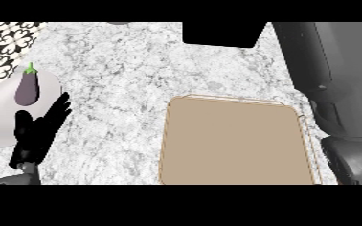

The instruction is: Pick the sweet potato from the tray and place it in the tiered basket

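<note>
A tan tray (pixel 237 143) with rounded corners and a thin raised rim lies on the mottled grey-white marble worktop (pixel 120 76), and its flat inside shows all the way across. The sweet potato shows nowhere in the head view, so its place cannot be told. Well to the left of the tray, a purple eggplant (pixel 28 89) with a green stem lies on a white plate (pixel 48 88), stem pointing away from the robot. The left hand (pixel 35 134) shows to the left of the tray and apart from it, in front of the plate's nearer part. Its black fingers (pixel 60 106) are straight and slightly spread, holding nothing, and they point away from the robot. Whether the hand touches the plate cannot be told. Right of the tray, the grey right forearm (pixel 318 72) runs along the view's edge, just beside the tray's right rim. The right hand itself does not show, so the state of its fingers cannot be told. Beyond the tray's far edge sits a flat black shape (pixel 222 33), too plain to identify. Far to the tray's upper left is a patch of black-and-white patterned tile (pixel 17 36).
</note>
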Controlling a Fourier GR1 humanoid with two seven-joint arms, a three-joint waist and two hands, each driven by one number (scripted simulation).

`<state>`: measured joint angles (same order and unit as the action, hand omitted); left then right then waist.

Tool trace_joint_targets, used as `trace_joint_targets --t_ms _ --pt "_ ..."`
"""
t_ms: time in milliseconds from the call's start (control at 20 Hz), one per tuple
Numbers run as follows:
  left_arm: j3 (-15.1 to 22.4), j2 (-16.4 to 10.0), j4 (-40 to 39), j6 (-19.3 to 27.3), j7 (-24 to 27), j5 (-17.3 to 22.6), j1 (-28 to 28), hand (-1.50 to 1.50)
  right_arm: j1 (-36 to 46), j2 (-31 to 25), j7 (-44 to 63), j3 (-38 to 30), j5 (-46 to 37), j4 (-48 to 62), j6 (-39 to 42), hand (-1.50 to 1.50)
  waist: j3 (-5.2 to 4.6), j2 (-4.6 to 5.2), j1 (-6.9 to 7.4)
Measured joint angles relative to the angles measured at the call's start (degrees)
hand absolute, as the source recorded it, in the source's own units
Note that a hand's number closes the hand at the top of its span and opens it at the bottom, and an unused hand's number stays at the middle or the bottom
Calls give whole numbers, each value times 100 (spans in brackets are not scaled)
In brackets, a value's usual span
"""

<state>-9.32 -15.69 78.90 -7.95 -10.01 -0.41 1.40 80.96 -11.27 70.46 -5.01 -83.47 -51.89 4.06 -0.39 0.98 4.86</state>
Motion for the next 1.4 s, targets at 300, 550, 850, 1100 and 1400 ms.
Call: trace_joint_targets --t_ms 300,550,850,1100,1400 --pt "-62 -24 -85 -5 84 10 9 0 614 -442 -260 -522 -431 879 -245 150 15 35 -45" --pt "-72 13 -52 25 52 22 28 0 885 -903 -560 -853 -643 1602 -460 150 25 41 -86" --pt "-140 -60 -72 -60 116 69 -32 0 837 -1470 -1075 -1386 -484 1887 -1316 150 38 56 -106" --pt "-119 -22 -89 -54 131 52 -29 0 817 -1863 -1403 -1784 -283 2250 -2086 150 39 61 -105" --pt "-104 9 -114 -14 236 -15 -51 0 762 -2250 -1803 -2093 -111 2790 -2753 150 40 72 -88"
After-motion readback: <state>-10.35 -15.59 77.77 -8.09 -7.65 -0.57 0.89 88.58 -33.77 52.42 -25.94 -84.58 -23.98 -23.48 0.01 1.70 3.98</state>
